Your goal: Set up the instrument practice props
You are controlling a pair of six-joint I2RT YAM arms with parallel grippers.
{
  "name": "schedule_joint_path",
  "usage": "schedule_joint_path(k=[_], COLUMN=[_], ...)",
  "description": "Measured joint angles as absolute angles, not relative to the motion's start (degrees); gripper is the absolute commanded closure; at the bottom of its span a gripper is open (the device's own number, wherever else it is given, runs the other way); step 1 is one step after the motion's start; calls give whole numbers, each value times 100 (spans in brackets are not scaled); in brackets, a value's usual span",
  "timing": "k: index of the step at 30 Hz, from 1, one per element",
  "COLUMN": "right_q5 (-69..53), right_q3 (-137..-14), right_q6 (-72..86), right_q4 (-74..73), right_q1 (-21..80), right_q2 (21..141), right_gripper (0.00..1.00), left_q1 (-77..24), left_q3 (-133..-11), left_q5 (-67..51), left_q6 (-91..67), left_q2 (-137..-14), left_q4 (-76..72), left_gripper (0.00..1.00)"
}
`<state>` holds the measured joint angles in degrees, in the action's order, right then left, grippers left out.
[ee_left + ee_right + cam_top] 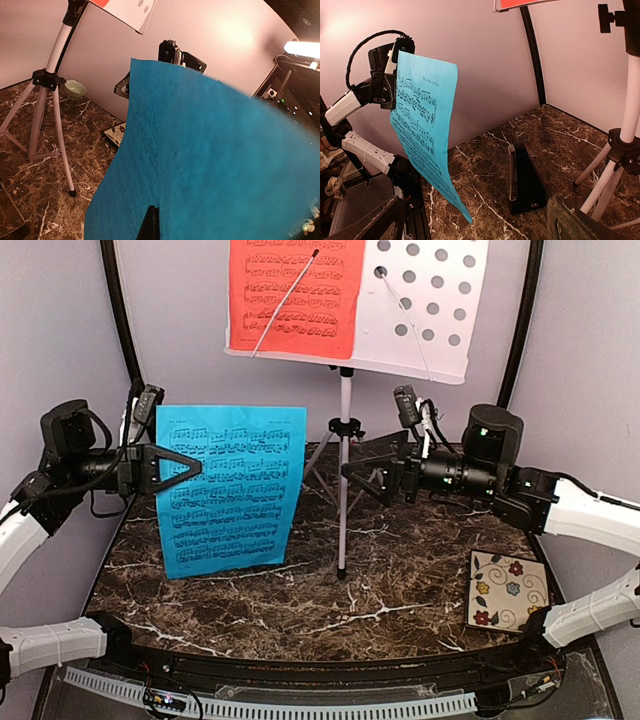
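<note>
**Top view**
- Music stand (345, 480): it stands at centre. Its tripod legs are planted on the marble table (400, 610) and its perforated desk is at the top edge.
- Red page (290, 295): it is already on the desk's left half, under a wire retainer. The right half is bare, and I judge that is the blue page's slot.
- Blue page (232, 490): it is left of centre, hanging upright clear of the table.
- Left gripper (192, 468): it is clamped on the page's left edge, so the sheet hangs flat with the print facing you.
- Right gripper (365, 472): it is just right of the pole with fingers spread, gripping nothing. It is probably placed there to steady the sheet.
- Floral tile (508, 590): it lies flat at lower right.

**Left wrist view**
- Blue page: it fills the centre and right of the frame and hides the pinch from you. One dark finger shows at the bottom edge.
- Pale green bowl (75, 89): it is at upper left, behind the tripod by the wall. You can see nothing inside it, though the angle is low.

**Right wrist view**
- Metronome (522, 185): it stands upright at lower centre, near a tripod leg. Its clear cover seems to be in place.
- Blue page: it is held high at the left of the frame. Its bottom corner curls free, so it will flex when moved.
- Right fingers: they sit in the bottom corners, well apart, with nothing between them.
</note>
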<state>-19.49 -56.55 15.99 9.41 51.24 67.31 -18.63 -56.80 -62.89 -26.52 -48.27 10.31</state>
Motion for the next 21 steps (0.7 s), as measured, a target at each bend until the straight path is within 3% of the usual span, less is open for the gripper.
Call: schedule_joint_path(k=[13,21], right_q5=[-2320,-2324], right_q3=[-5529,-5041], right_q6=[1382,1741], right_q4=[941,1826], right_q1=[5391,5572], right_q2=[6652,6735], right_gripper=[4,11], left_q1=[-2989,-3050], left_q3=[-5468,-4901], left_q5=[-5927,-5907], left_q6=[-1986,-2279], left_q2=[-5153,-4963], left_q4=[735,-764], left_gripper=[100,100])
